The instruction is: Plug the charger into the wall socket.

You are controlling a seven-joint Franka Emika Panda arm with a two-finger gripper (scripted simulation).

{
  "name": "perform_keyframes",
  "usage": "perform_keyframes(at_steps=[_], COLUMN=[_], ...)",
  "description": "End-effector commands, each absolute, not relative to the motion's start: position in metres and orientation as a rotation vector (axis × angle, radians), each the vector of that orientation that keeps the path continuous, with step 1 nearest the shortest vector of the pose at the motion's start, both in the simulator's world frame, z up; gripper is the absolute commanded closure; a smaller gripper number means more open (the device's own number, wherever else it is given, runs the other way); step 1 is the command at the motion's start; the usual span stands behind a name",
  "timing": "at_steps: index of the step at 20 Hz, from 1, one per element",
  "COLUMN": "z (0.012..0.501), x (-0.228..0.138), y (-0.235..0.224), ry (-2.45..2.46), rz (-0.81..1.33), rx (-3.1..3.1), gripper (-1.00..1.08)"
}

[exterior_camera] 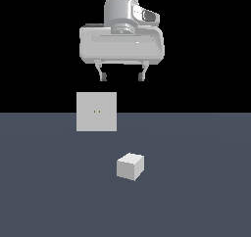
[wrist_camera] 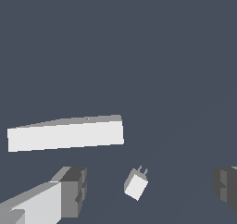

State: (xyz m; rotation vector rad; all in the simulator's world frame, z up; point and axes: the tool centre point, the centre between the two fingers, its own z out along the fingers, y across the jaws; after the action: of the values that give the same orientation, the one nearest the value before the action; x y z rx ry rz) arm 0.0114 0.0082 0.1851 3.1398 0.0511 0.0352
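The charger (exterior_camera: 130, 166) is a small off-white cube lying on the grey floor, nearer the camera than the plate; in the wrist view the charger (wrist_camera: 136, 185) shows two short prongs on one end. The wall socket (exterior_camera: 96, 111) is an upright light-grey square plate with two tiny orange holes, seen edge-on from above as the wall socket (wrist_camera: 65, 133). My gripper (exterior_camera: 121, 76) hangs high above both, open, with nothing between its fingers. In the wrist view the charger sits between the spread fingertips (wrist_camera: 74, 190).
A flat dark grey floor (exterior_camera: 196, 192) spreads around the two objects. Behind it the background is black.
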Motion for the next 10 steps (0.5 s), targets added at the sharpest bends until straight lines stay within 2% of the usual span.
perform_keyframes(at_steps=[1, 10], z=[0.1851, 0.1758], x=[0.0114, 0.0022], y=[0.0082, 0.0046], ry=[0.051, -0.016], rz=[0.035, 0.053], rx=[3.14, 3.137], gripper=[-0.92, -0.92])
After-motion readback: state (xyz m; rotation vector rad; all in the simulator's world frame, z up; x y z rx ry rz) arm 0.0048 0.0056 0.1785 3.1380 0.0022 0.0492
